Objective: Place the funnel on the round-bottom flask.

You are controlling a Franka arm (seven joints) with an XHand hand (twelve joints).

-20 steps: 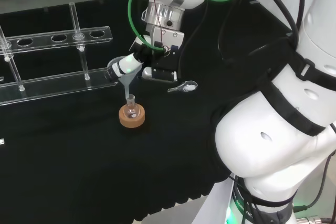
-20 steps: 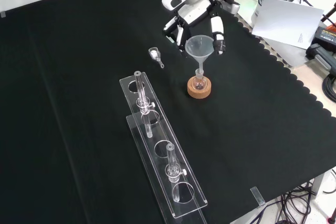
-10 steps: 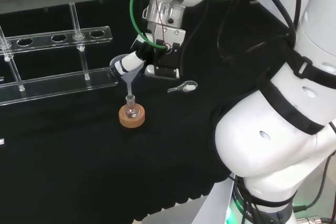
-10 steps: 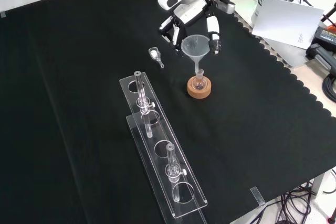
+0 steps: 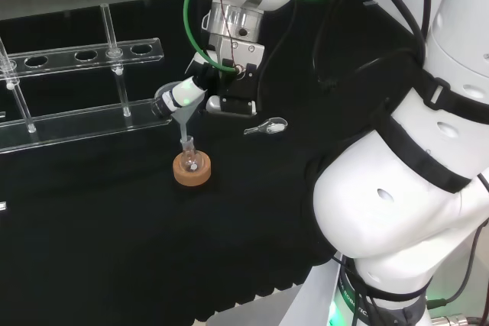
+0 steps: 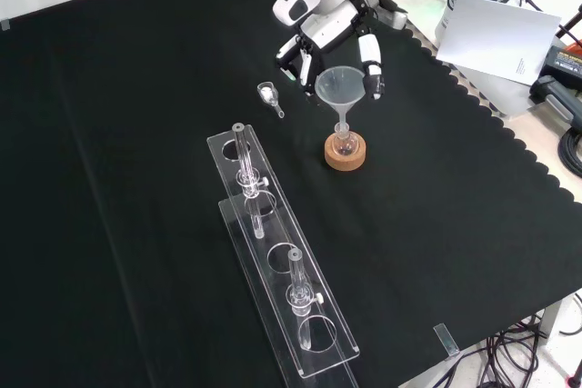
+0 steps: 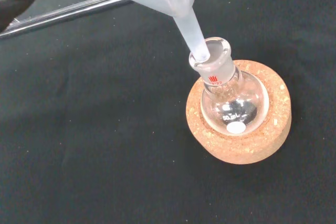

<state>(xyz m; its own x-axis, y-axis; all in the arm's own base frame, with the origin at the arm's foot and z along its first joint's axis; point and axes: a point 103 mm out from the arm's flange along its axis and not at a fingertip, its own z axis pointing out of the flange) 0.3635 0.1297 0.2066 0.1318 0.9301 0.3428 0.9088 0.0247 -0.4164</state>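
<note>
I see the hand (image 6: 338, 38) over the bench (image 6: 136, 61), toward its far edge in the front view, with its fingers (image 6: 372, 63) curled around the wide cone of the translucent funnel (image 6: 339, 88). In that view one finger sits on the right of the rim and others (image 6: 302, 65) on the left, so the cone lies between them. In the head view the funnel (image 5: 177, 101) is tilted, held at the fingertips just left of the palm (image 5: 229, 104).

From my wrist camera, the funnel (image 7: 173, 3) stem slants down and its tip sits in the mouth of the round-bottom flask (image 7: 231, 100). The flask rests upright in a cork ring (image 7: 239, 111) on the black cloth, near the middle of the bench's far half in the front view.

A clear tube rack (image 6: 273, 261) stands nearer the front edge, and a small scoop (image 6: 268, 94) lies left of the funnel.
</note>
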